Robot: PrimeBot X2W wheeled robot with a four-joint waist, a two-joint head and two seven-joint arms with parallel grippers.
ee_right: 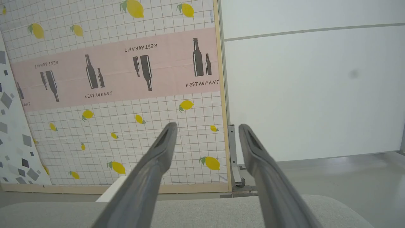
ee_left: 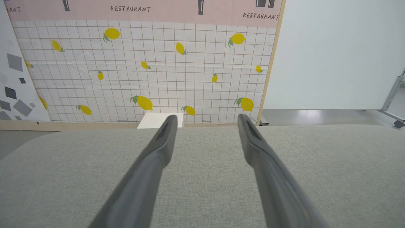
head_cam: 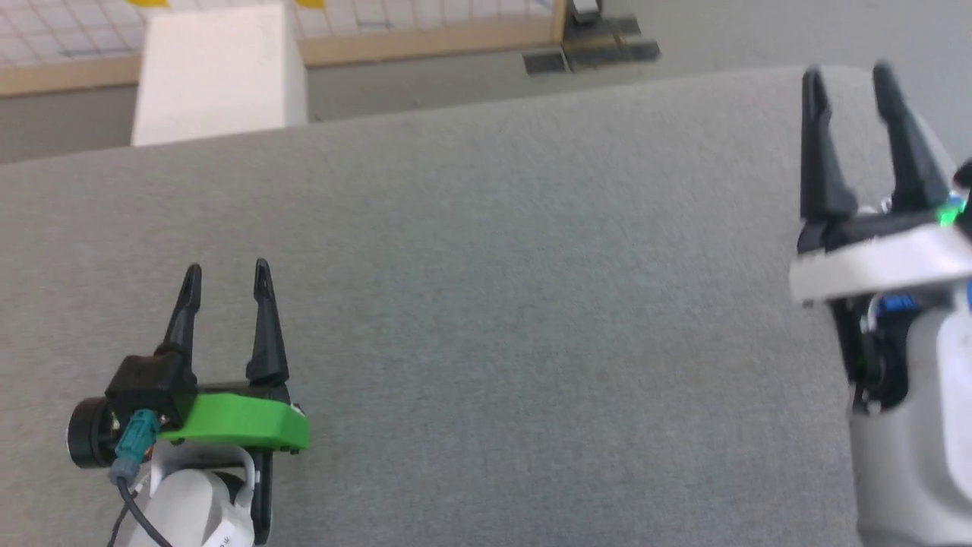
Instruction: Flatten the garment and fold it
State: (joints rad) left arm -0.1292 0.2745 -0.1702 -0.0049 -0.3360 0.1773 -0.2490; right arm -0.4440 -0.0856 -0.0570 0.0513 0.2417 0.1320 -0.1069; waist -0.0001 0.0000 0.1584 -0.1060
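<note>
Head view: right gripper [head_cam: 847,72] blurred, its wrist and forearm cut by the right and bottom edges. Left gripper [head_cam: 228,267] — forearm cut at the bottom edge. White box [head_cam: 216,76] just inside the top edge. Left wrist view: fingers [ee_left: 136,196] out of focus near their bases, cut at the bottom edge; wall lettering [ee_left: 14,9] cropped at the left.

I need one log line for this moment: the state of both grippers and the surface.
left gripper: open, empty, over grey table | right gripper: open, empty, near table's far right edge

Grey woven tabletop [head_cam: 486,304]; white box [head_cam: 216,72]; backdrop [ee_left: 158,63] white grid, yellow lemons, pink band, dark bottles.
</note>
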